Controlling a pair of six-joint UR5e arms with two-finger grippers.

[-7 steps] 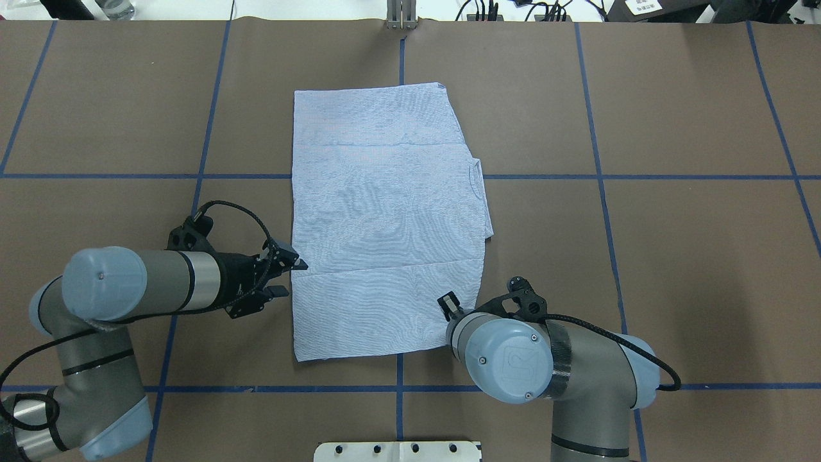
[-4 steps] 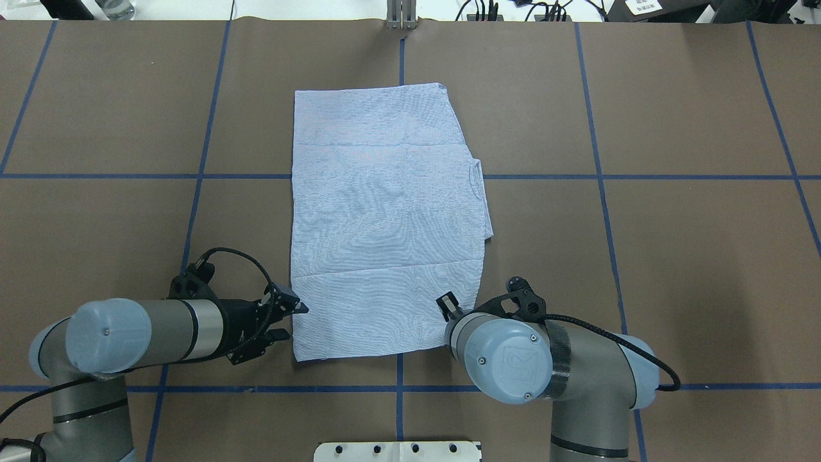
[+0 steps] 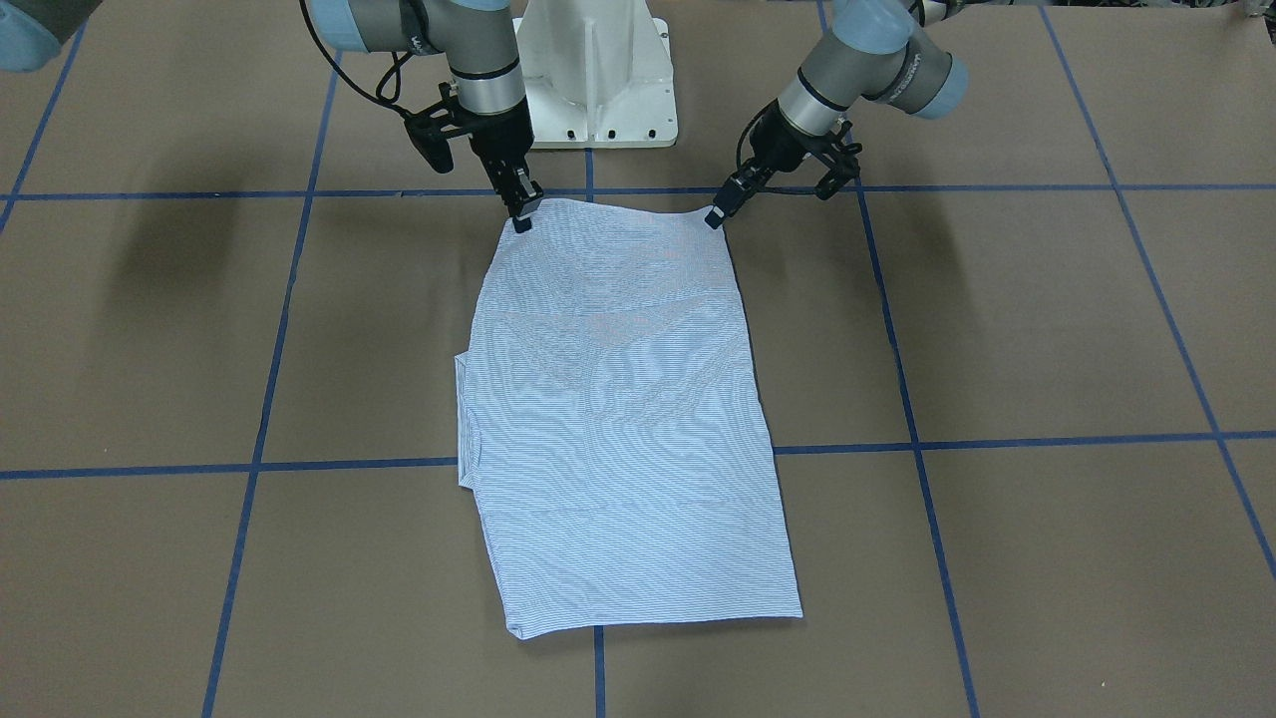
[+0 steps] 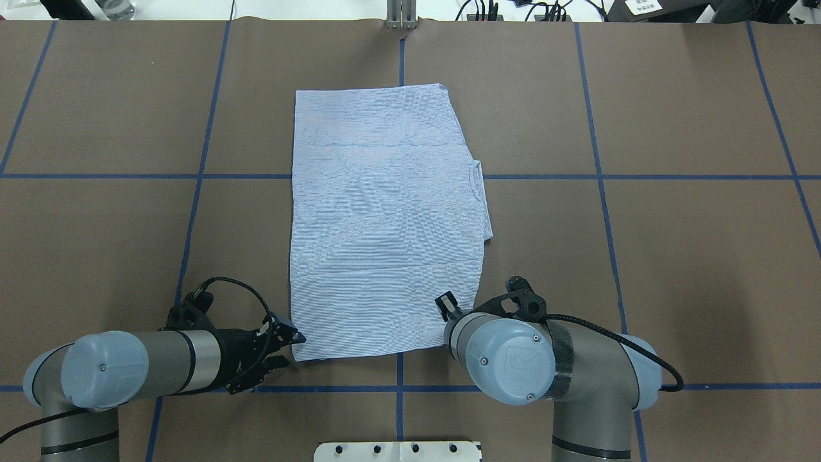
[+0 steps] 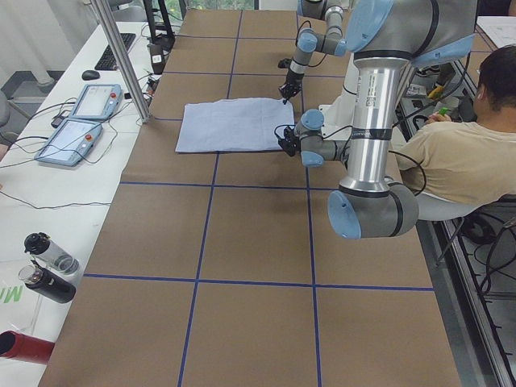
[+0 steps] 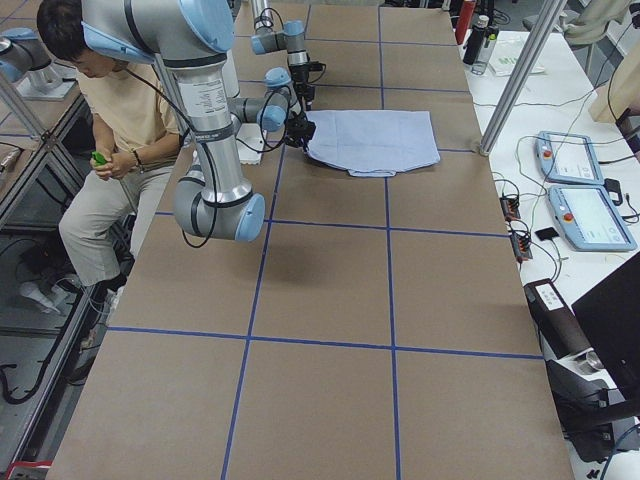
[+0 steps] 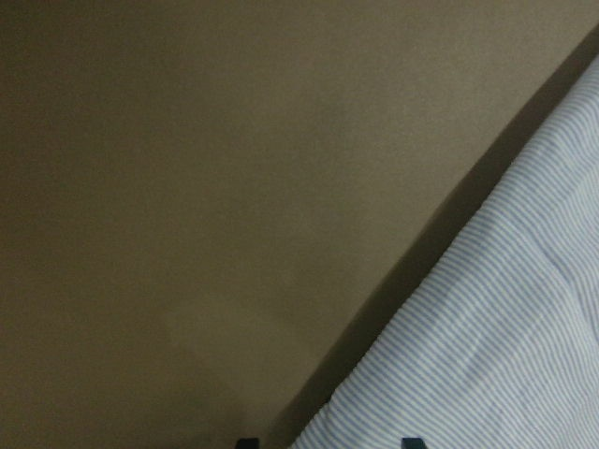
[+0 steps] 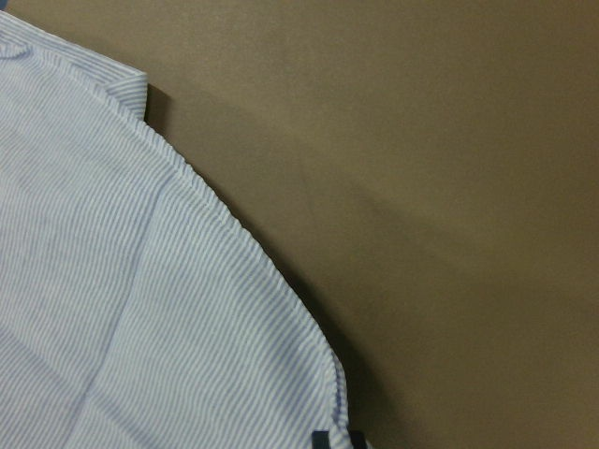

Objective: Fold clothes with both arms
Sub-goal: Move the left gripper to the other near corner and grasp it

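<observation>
**Both tools at the shirt's near hem**

Brown paper crossed by blue tape lines covers the counter point(image 4: 96, 256). At the near hem of the flat, folded striped shirt point(image 4: 385, 224), the left tool point(image 4: 292, 348) stands wide open at one corner, holding nothing. The right tool point(image 3: 521, 217) is pinched closed on the other corner. The shirt stretches away, with its collar toward the robot's right. Past the counter's far edge lie two control pendants point(image 5: 81, 121).
</observation>
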